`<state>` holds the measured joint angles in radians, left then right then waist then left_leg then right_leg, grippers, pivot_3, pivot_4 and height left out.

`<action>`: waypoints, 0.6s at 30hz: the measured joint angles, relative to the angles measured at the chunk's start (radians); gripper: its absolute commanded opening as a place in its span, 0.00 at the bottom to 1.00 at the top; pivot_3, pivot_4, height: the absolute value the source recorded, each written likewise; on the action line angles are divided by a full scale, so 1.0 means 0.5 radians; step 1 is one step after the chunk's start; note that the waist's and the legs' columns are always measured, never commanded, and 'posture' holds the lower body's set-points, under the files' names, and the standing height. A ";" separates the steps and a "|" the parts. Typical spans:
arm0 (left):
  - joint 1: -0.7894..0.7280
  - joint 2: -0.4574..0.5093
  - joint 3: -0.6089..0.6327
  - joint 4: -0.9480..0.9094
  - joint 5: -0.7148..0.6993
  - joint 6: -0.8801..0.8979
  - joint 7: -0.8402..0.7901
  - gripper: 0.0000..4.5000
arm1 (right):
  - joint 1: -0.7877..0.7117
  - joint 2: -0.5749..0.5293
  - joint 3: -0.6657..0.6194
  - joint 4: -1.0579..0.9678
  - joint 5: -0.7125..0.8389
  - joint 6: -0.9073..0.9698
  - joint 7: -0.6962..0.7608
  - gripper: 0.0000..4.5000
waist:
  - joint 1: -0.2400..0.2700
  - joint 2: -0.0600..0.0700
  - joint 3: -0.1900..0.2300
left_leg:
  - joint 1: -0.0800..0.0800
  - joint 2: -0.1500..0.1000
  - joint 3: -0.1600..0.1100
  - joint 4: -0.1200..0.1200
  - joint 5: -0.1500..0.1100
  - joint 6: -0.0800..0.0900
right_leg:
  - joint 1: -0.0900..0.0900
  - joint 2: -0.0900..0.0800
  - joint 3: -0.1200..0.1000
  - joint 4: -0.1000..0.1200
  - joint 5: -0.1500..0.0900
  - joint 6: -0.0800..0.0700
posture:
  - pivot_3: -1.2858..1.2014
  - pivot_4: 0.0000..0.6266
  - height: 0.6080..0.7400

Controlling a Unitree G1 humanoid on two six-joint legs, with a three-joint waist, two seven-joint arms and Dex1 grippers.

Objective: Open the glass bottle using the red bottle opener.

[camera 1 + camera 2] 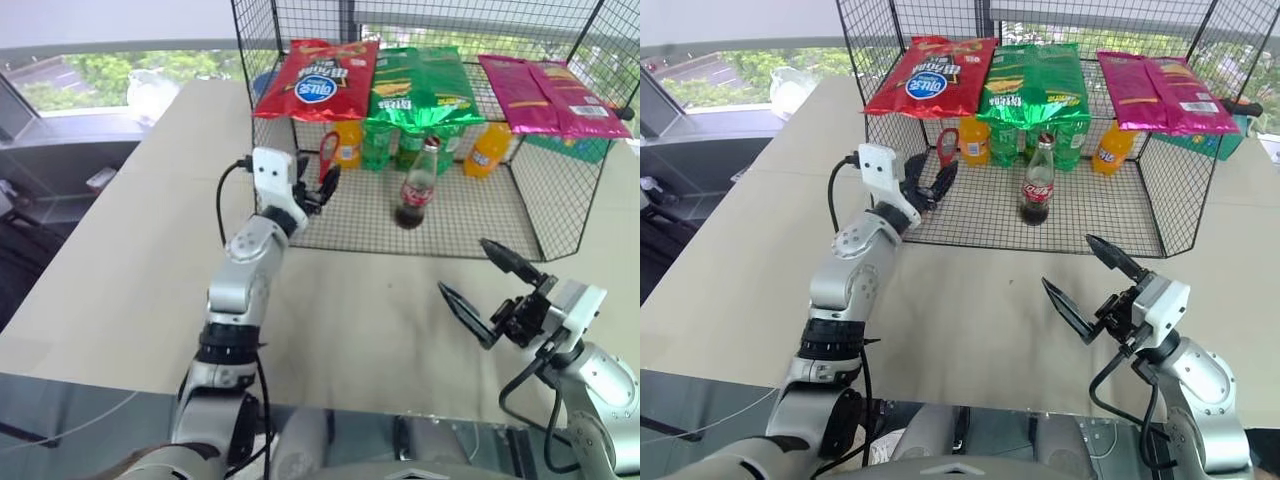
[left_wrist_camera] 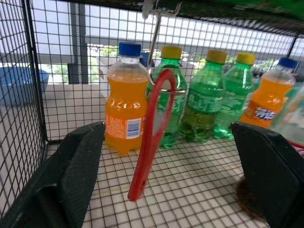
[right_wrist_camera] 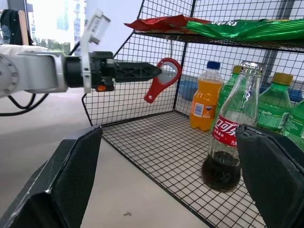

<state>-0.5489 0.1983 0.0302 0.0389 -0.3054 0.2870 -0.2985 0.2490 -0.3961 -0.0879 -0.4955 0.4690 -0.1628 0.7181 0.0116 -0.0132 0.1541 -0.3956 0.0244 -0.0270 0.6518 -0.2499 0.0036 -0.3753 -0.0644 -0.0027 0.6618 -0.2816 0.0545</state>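
Note:
The red bottle opener (image 2: pixel 154 128) hangs by its ring from a metal hook at the left front of the wire rack. My left gripper (image 1: pixel 328 183) reaches into the rack at the opener. Its fingers (image 2: pixel 80 166) stand open on either side of the opener, apart from it. The glass bottle (image 1: pixel 416 185), with dark liquid, a red label and a silver cap, stands upright on the rack floor to the right of the opener. My right gripper (image 1: pixel 463 266) hovers open over the table in front of the rack, pointed toward the bottle (image 3: pixel 230 128).
The black wire rack (image 1: pixel 560 215) stands on a beige table (image 1: pixel 130 260). Red, green and pink snack bags (image 1: pixel 420 85) lie on its top. Orange and green plastic soda bottles (image 2: pixel 124 102) line the back, behind the opener and the glass bottle.

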 measured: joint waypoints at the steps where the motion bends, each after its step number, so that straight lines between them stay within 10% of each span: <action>1: -0.039 -0.002 -0.001 0.079 0.003 -0.024 -0.033 0.58 | 0.002 0.003 0.002 0.000 -0.002 0.001 -0.007 1.00 | 0.001 0.000 0.000 | -0.001 0.000 0.000 0.000 0.000 0.000 | -0.001 0.000 0.000 0.000 0.000 0.000 | 0.52 0.24 1.00; 7: -0.153 0.017 0.013 0.284 0.018 -0.143 -0.148 0.01 | 0.019 0.006 0.005 -0.001 -0.009 0.001 -0.021 1.00 | -0.001 -0.001 0.001 | -0.001 0.000 0.000 0.000 0.000 0.000 | -0.001 0.000 0.000 0.000 0.000 0.000 | 0.52 0.24 1.00; 18: -0.133 0.054 0.030 0.221 -0.050 -0.189 -0.318 0.01 | 0.012 0.018 0.019 -0.001 -0.038 0.030 -0.089 1.00 | 0.000 -0.001 0.001 | -0.001 0.000 0.000 0.000 0.000 0.000 | -0.001 0.000 -0.001 0.000 0.000 0.000 | 0.52 0.24 1.00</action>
<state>-0.6154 0.2253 0.0450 0.1494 -0.3306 0.1923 -0.4574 0.2548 -0.3873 -0.0783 -0.4962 0.4499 -0.1480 0.6733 0.0115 -0.0136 0.1545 -0.3962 0.0244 -0.0270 0.6519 -0.2498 0.0035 -0.3756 -0.0645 -0.0029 0.6619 -0.2816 0.0545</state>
